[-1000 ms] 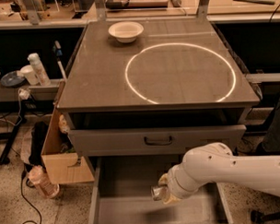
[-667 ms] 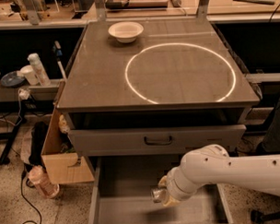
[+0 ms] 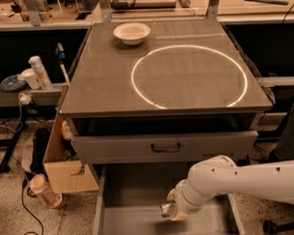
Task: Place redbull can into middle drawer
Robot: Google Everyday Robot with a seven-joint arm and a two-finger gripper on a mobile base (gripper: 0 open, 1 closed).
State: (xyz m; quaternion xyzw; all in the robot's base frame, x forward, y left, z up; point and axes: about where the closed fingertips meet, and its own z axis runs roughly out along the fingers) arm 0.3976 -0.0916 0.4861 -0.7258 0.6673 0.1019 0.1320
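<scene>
The middle drawer (image 3: 131, 221) is pulled open at the bottom of the cabinet, and its flat grey floor shows. My white arm reaches into it from the right. My gripper (image 3: 172, 210) is inside the drawer, just above the floor, shut on the redbull can (image 3: 165, 209). Only the can's silvery end shows, sticking out at the gripper's left; the rest is hidden by the fingers.
A closed grey drawer front with a black handle (image 3: 166, 148) sits right above the open drawer. A white bowl (image 3: 132, 33) stands on the cabinet top at the back. A cardboard box (image 3: 64, 163) and a bottle (image 3: 43, 191) are on the floor at the left.
My gripper with the can has sunk slightly lower into the open drawer. Nothing else has moved.
</scene>
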